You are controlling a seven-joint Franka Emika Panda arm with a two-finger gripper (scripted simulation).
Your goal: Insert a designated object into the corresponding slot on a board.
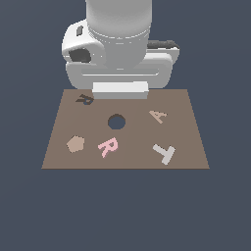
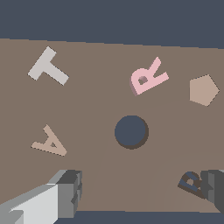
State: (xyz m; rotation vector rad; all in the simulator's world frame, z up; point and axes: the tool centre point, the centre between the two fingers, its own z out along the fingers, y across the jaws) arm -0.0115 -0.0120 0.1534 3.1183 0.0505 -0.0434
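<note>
The pale-pink letter R (image 1: 109, 146) lies flat on the brown board (image 1: 186, 147), near its front edge and left of centre in the exterior view. It also shows in the wrist view (image 2: 148, 76). The dark R-shaped slot (image 1: 85, 99) is at the board's back corner on the exterior view's left, and shows in the wrist view (image 2: 191, 182) beside one finger. My gripper (image 2: 140, 192) is open and empty, its fingers (image 2: 68, 190) wide apart. The arm's hand (image 1: 120, 89) hangs over the board's back edge, well apart from the pink R.
A round dark hole (image 1: 116, 122) sits in the board's middle. A tan letter A (image 1: 158, 116) and a grey letter T (image 1: 164, 153) lie on the exterior view's right. A tan pentagon (image 1: 75, 144) lies left of the pink R.
</note>
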